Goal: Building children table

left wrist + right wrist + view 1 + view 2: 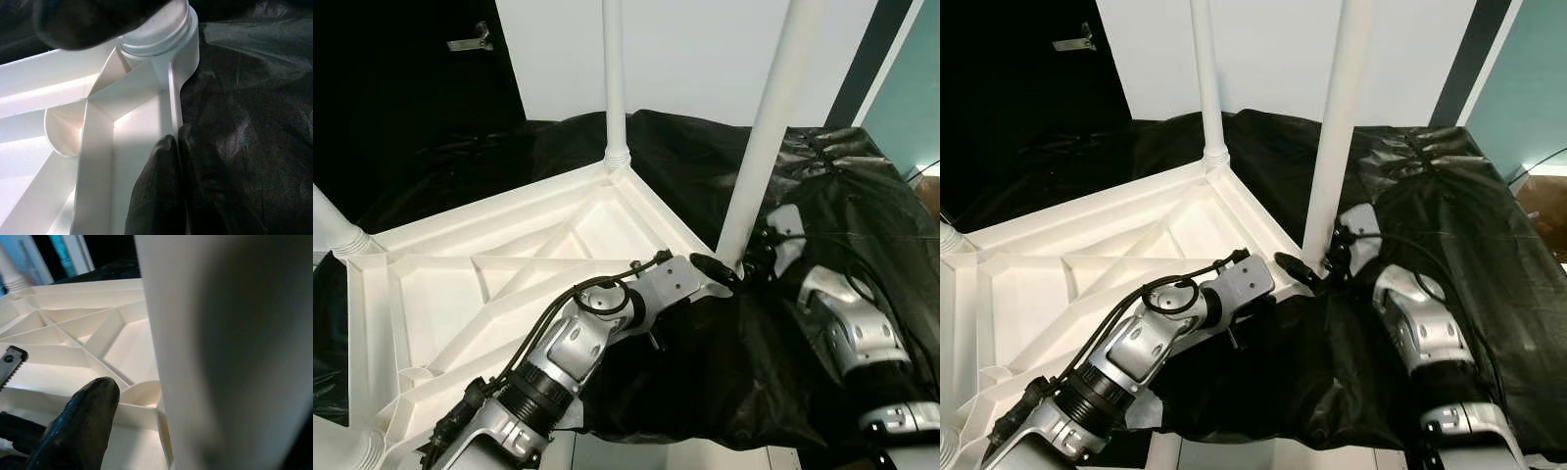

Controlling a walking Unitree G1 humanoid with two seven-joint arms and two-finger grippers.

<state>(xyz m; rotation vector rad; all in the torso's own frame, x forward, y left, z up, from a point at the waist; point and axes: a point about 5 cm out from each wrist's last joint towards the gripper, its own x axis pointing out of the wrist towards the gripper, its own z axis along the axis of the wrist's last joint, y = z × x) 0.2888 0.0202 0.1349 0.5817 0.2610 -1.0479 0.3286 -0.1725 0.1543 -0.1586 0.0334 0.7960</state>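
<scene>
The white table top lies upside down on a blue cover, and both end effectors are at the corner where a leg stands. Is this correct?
Not quite: the cover is black, not blue, as the left eye view shows. The rest holds: the table top lies upside down, with the left end effector and right end effector at the leg.

the near table leg [766, 137] runs out of frame above, its foot hidden behind the right end effector [1327, 266], whose grip cannot be judged, and a blurred dark finger [93, 22] covers the socket beside that leg.

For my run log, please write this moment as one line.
stage: leg fitting | top: upside down on black sheet | left gripper: on top's rim by corner | right gripper: at base of near leg | far leg: upright
</scene>
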